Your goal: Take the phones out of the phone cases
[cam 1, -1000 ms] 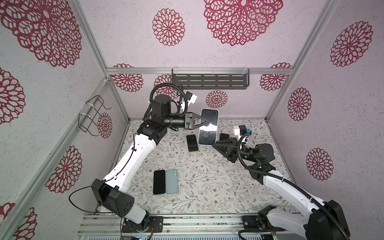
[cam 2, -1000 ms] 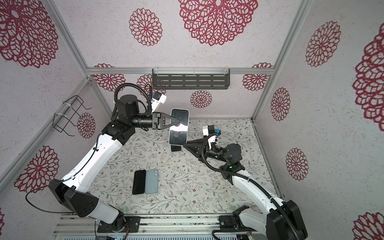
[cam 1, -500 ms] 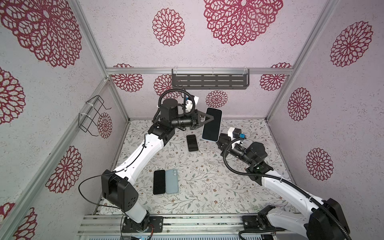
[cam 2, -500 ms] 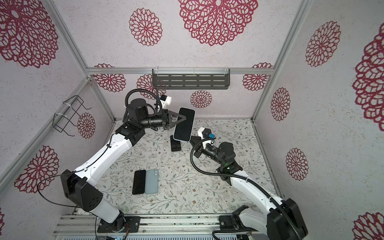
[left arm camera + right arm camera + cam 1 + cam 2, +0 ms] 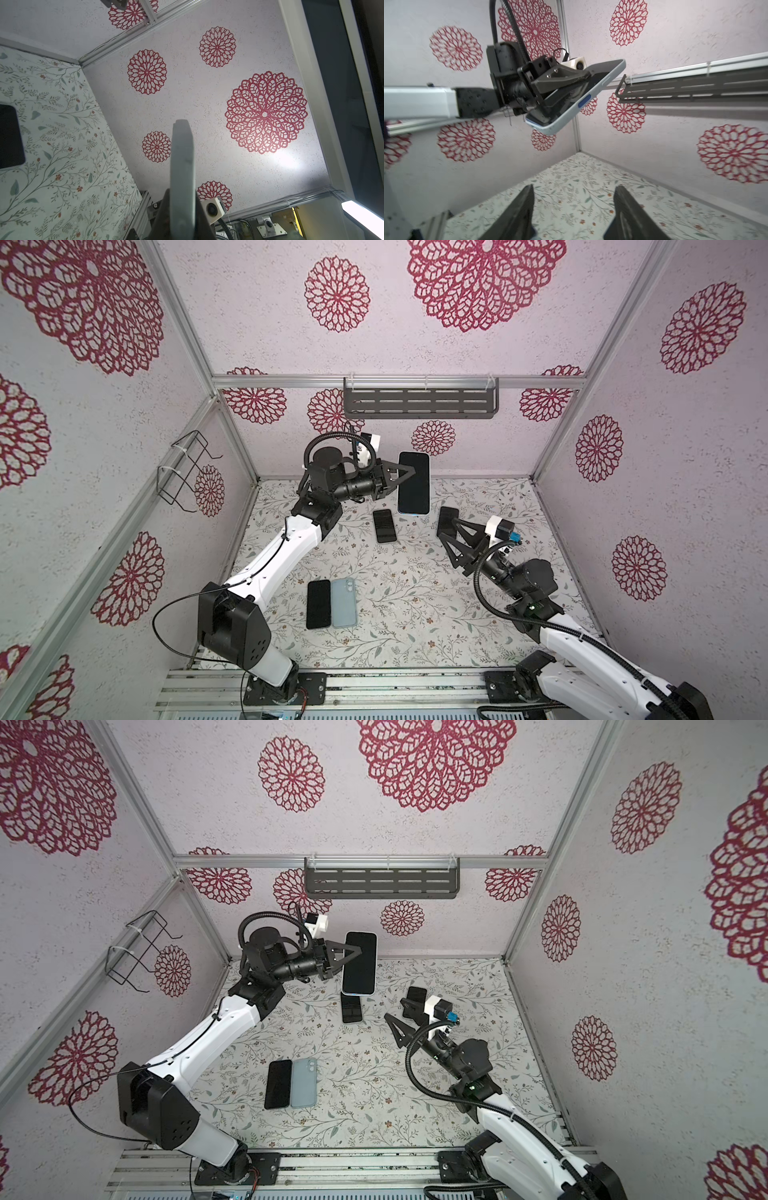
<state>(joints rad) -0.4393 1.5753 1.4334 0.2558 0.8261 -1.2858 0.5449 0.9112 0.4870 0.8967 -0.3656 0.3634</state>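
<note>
The right claw (image 5: 448,529) has drawn back from the lower end of the black-screened phone in its pale blue case (image 5: 414,494), spread its jaws wide and sunk toward the desk (image 5: 415,585). In the left claw (image 5: 409,472) the phone tilted, then straightened.

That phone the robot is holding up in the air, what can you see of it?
The phone is a slim slab with a dark, unlit screen, seated in a pale blue, plastic-looking case with a darker blue side button. The left hand is shut on one long edge, pinching front and back, holding it above the floral table, screen towards the overhead camera. Nothing else touches it.
</note>
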